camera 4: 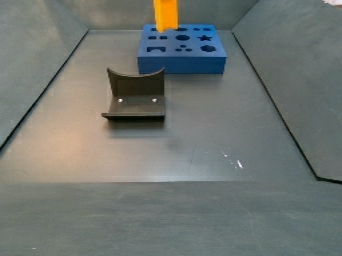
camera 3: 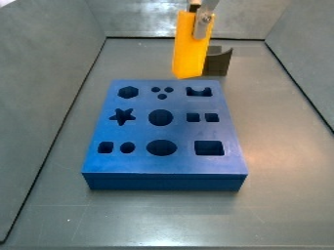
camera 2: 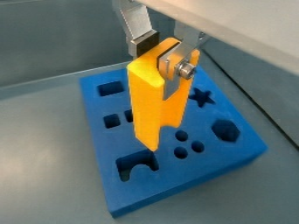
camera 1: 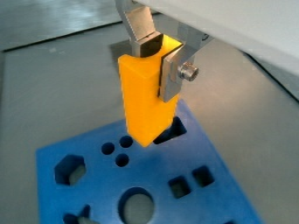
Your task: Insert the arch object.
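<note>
Yellow-orange and tall, the arch object (camera 1: pixel 147 96) is being held upright between the gripper (camera 2: pixel 160 61) fingers (camera 1: pixel 176 72), clamped at its upper end. Its lower end is being hung just over the blue board (camera 2: pixel 176 175) below the gripper.

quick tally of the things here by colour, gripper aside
yellow-orange: 1, the arch block, held upright in the gripper above the board
blue: 1, the board with holes
dark: 1, the fixture on the floor
total: 3
</note>
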Robot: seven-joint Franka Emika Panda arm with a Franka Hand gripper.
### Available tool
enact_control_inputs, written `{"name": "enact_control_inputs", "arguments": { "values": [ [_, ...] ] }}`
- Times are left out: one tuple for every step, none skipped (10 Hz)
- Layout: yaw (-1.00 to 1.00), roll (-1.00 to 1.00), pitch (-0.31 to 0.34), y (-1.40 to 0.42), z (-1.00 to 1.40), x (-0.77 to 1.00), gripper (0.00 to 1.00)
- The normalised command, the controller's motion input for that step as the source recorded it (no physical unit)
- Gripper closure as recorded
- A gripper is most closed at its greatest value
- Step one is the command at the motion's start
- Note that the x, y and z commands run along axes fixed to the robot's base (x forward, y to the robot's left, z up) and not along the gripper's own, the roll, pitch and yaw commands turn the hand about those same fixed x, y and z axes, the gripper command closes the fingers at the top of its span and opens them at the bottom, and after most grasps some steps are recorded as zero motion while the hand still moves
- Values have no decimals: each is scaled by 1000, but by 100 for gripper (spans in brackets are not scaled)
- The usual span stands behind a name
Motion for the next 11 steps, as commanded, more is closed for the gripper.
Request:
{"name": "enact_control_inputs", "arguments": {
  "values": [
    [-1000, 0, 0, 0, -189, 0, 100],
    [-1000, 0, 0, 0, -191, 0, 100],
    [-1000, 11, -3, 0, -254, 6, 100],
    [-991, 63, -10, 31, -331, 91, 100],
    [-963, 79, -11, 43, -337, 137, 100],
    [-786, 114, 0, 140, -280, 360, 100],
    [-406, 134, 0, 109, -234, 349, 100],
    [43, 80, 16, 131, -200, 117, 100],
    [26, 77, 0, 57, -231, 163, 100],
    [0, 57, 0, 0, -243, 303, 100],
    [54, 0, 0, 0, -300, 429, 100]
  ]
}}
